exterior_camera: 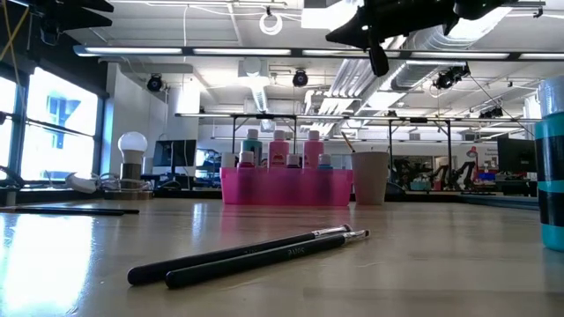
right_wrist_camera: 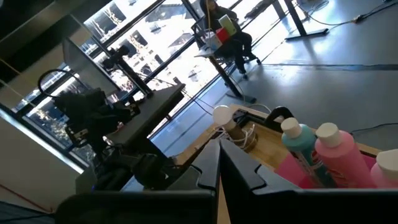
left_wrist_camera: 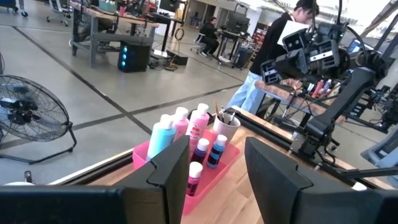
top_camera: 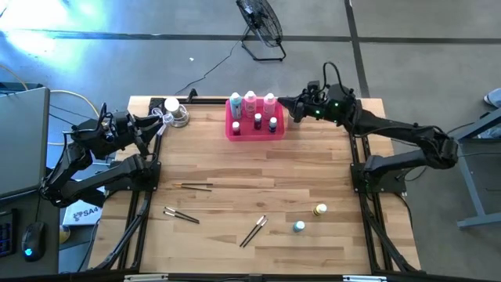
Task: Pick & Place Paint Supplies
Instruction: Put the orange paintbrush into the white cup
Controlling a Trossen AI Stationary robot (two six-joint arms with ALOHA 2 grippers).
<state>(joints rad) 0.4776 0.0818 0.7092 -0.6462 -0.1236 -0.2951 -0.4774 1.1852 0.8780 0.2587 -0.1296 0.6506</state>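
At the tabletop's (top_camera: 258,168) far edge, tall bottles (top_camera: 250,102) stand in the pink tray (top_camera: 235,129) between the half-open, empty left claw (left_wrist_camera: 211,171) and closed right claw (right_wrist_camera: 217,168); the high view shows three scattered paintbrush pairs (top_camera: 253,232).

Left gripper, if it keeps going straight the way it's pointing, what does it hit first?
Probably the pink tray of paint bottles: it sits directly ahead between the left gripper's open fingers. The gripper seems raised above the table, so it might pass over.

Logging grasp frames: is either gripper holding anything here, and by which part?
Nothing is held. The left gripper is open and empty near the table's far left corner; the right gripper is shut on nothing beside the pink tray.
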